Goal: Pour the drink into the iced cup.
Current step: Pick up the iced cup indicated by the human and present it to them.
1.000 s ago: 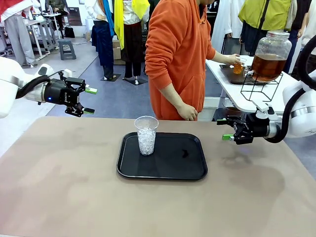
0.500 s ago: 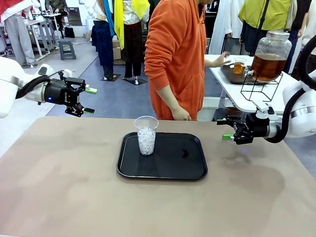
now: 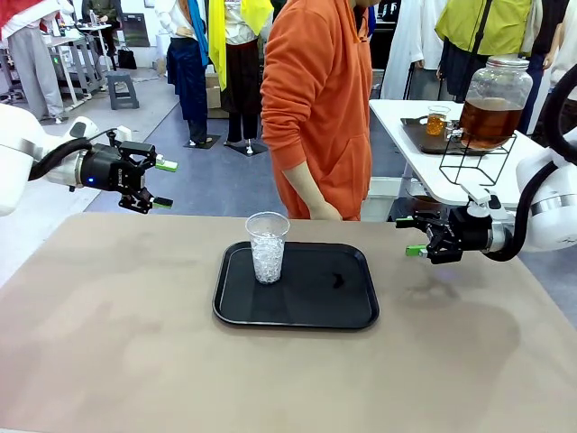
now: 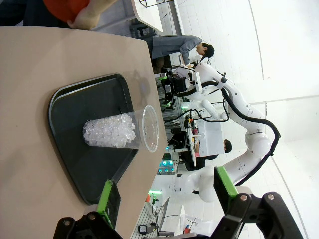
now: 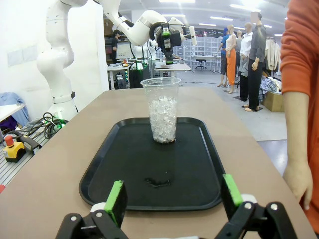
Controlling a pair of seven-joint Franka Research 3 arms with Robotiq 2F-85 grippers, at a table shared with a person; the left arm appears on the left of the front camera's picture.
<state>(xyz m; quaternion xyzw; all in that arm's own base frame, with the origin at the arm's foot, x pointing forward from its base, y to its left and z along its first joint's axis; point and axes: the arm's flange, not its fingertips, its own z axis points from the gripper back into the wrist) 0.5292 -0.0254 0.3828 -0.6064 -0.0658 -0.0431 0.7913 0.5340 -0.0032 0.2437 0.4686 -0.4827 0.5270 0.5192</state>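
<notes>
Cup: the iced cup (image 3: 268,246) stands on the tray's (image 3: 297,311) left part, where we can pour.
Drink: the drink (image 3: 435,124) sits well beyond the tray on another tabletop (image 3: 393,117), so we wait.
Pincers: the left pincer (image 3: 165,184) and right pincer (image 3: 409,236) flank the tray, jaws apart, empty.

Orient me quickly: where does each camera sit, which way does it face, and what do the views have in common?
Front: between the arms, facing across the table at the person; left gripper and right gripper, both open, flank the tray.
Left wrist: rolled sideways, looking across the tray toward the right arm; own fingers at the bottom.
Right wrist: level, facing the left arm; own fingers below.
Shared: all three show the iced cup on the tray.
</notes>
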